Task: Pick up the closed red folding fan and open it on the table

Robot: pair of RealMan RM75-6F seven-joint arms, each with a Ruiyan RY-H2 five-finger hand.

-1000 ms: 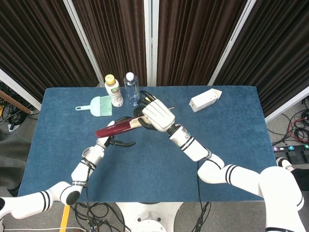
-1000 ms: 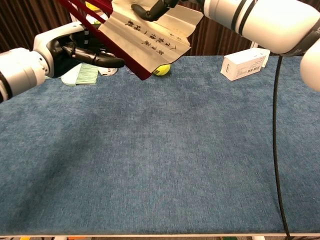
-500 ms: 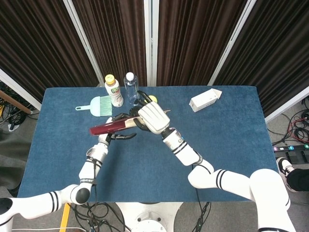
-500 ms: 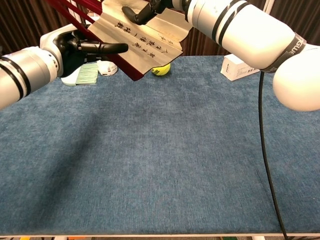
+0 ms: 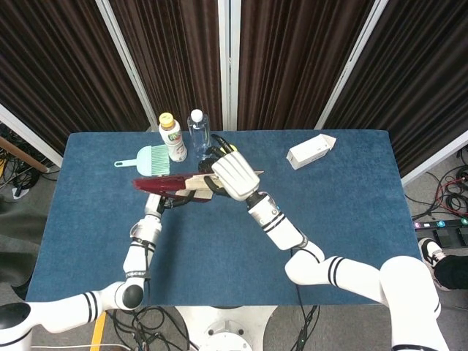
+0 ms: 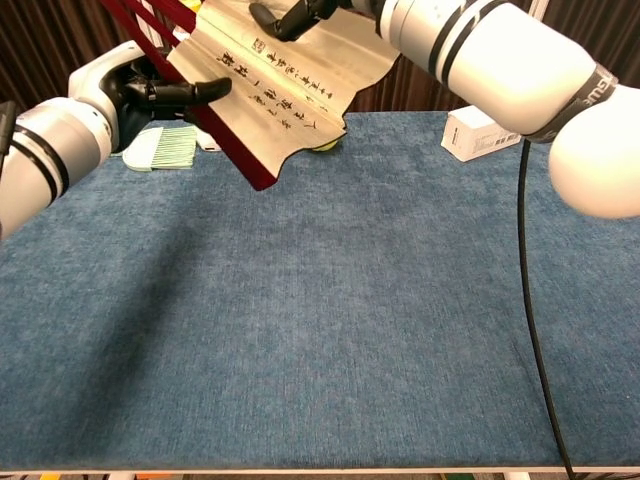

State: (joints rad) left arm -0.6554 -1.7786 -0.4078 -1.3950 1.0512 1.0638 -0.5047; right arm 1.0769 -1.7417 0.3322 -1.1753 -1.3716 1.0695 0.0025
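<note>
The red folding fan [image 5: 162, 184] is held in the air above the blue table [image 5: 351, 219], partly spread. In the chest view its cream leaf with black writing [image 6: 285, 75] fans out from dark red ribs, and one red guard [image 6: 222, 140] slants down toward the cloth. My left hand [image 5: 156, 202] grips the rib end at the fan's left side; in the chest view that hand [image 6: 135, 88] has one finger stretched across the red guard onto the cream leaf. My right hand [image 5: 234, 175] holds the leaf's other edge, seen at the top of the chest view [image 6: 300, 14].
A green brush [image 5: 146, 159] lies at the back left, next to a yellow-capped bottle [image 5: 172, 139] and a clear bottle [image 5: 198, 134]. A white carton [image 5: 311, 150] sits at the back right. A yellow ball [image 6: 323, 147] peeks out behind the fan.
The fan has spread wider. Its red guard end has swung left and lower, and my left hand has moved left and up under it. My right hand stays on the leaf.
</note>
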